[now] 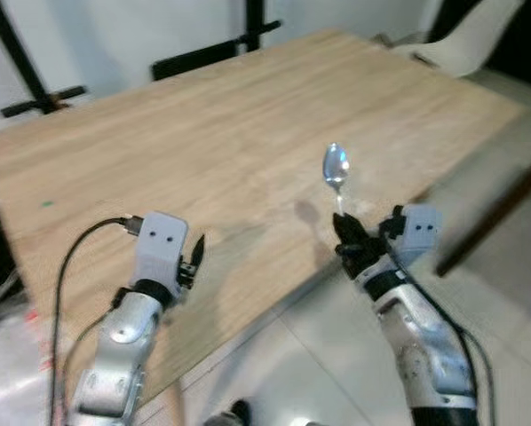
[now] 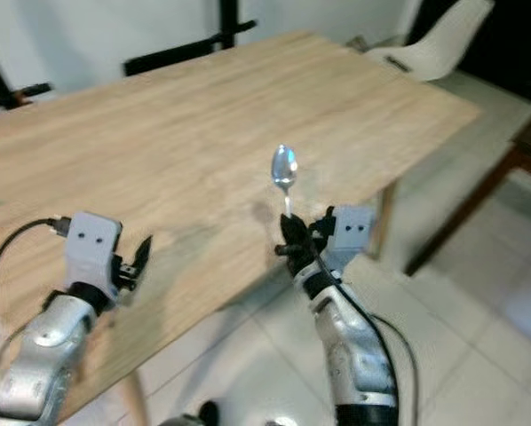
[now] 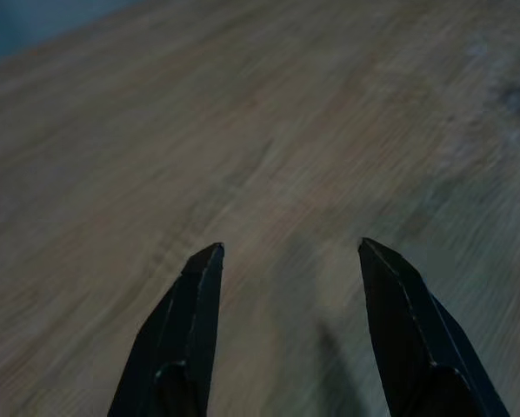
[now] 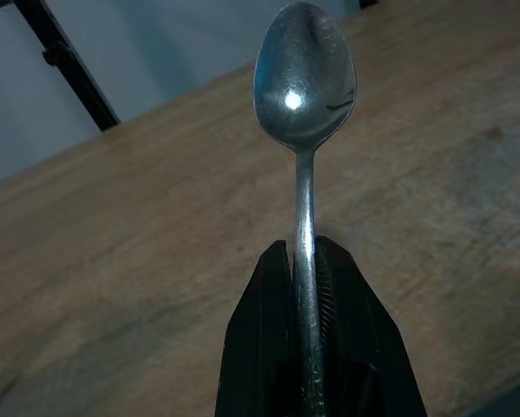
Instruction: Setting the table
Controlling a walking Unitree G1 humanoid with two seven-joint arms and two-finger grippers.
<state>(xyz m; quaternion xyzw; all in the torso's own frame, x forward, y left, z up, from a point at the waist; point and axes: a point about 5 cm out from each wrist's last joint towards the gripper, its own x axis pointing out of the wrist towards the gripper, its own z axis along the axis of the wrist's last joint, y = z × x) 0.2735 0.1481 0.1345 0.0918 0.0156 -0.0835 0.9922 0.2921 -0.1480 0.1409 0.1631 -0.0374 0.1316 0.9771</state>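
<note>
- Both my arms sat nearest the cam, reaching over the near edge of the wooden table (image 1: pixel 248 115).
- Left gripper (image 3: pixel 286 261) hovered low over bare wood at the near-left part of the tabletop, fingers spread apart, nothing btwn them.
- Right gripper (image 4: pixel 303 287) was by the near-right edge, fingers clamped tight on the handle of the spoon (image 1: pixel 336 167).
- Spoon was held roughly level, bowl forward and away from me, above the table surface, not lying on it.
- Farther on, tabletop looked bare: no plates, cups or other cutlery that I could see.
- Beyond the far-right corner stood a white chair (image 1: pixel 465 35); black stand legs (image 1: pixel 43 99) behind the far edge.
- Progress, my guess: barely started. Spoon not yet laid down; rest of the setting was left to do.
</note>
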